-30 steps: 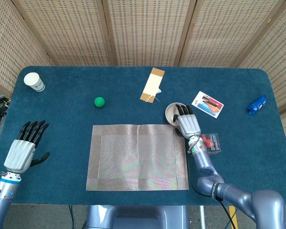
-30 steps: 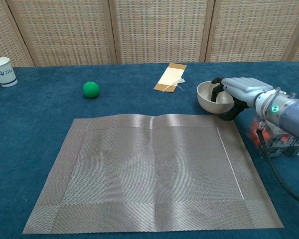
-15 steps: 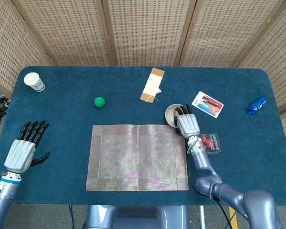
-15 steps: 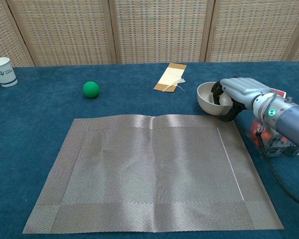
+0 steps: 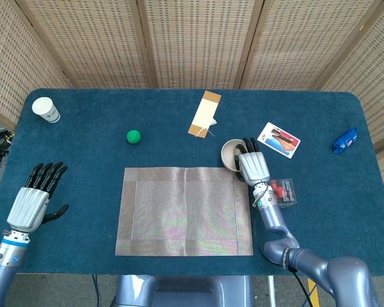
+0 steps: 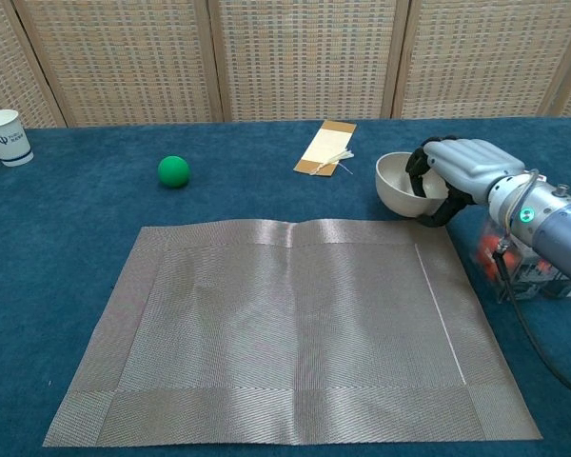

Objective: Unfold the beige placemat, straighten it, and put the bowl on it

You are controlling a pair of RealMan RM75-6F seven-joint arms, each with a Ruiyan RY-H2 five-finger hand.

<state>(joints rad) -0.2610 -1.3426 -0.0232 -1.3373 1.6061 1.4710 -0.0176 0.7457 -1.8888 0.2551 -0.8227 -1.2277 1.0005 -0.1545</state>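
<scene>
The beige placemat (image 5: 184, 211) (image 6: 290, 328) lies unfolded and flat on the blue table, with a faint crease down its middle. The whitish bowl (image 5: 230, 153) (image 6: 398, 186) sits just beyond the mat's far right corner, tipped a little toward the mat. My right hand (image 5: 253, 166) (image 6: 462, 167) grips the bowl's right rim, dark fingers curled over into it and the thumb beneath. My left hand (image 5: 31, 201) hovers at the table's left edge, well left of the mat, fingers spread and holding nothing. The chest view does not show it.
A paper cup (image 5: 46, 109) (image 6: 5, 136) stands far left. A green ball (image 5: 134, 136) (image 6: 173, 171) and a cardboard strip (image 5: 205, 113) (image 6: 325, 148) lie beyond the mat. A clear box with red contents (image 5: 283, 190) (image 6: 523, 267), a card (image 5: 278, 139) and a blue object (image 5: 345, 141) lie right.
My right hand has risen slightly while holding the bowl's rim, and the bowl has shifted a little with it. The left hand and the mat have not moved.
</scene>
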